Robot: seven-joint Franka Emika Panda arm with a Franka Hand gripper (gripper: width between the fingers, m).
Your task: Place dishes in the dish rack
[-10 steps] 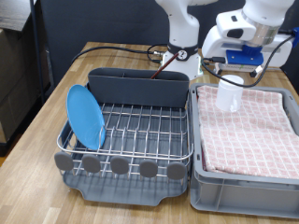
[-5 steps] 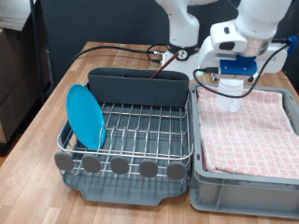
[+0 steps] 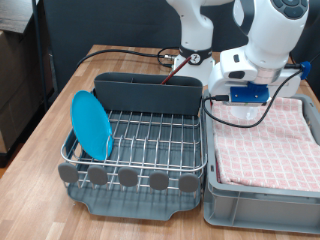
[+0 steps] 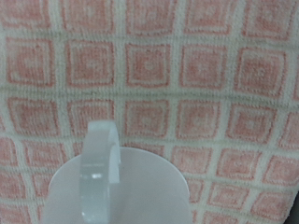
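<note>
The light-blue plate (image 3: 90, 125) stands on edge in the left side of the dish rack (image 3: 150, 140). The white cup (image 3: 241, 113) stands on the pink checked cloth at the crate's far left corner. In the wrist view the cup (image 4: 117, 191) is seen from above, close, with its handle (image 4: 99, 154) uppermost. My gripper (image 3: 247, 102) is low, right over the cup; its fingers show in neither view. The wooden spoon stands in the utensil trough.
The grey crate (image 3: 260, 208) lined with pink checked cloth (image 3: 275, 145) stands to the exterior view's right of the rack. The tall grey utensil trough (image 3: 148, 92) runs along the rack's far side. Black cables (image 3: 120, 52) lie on the wooden table behind.
The arm has come down, from a little higher above the crate to just over the cup. The cup and the plate have not moved.
</note>
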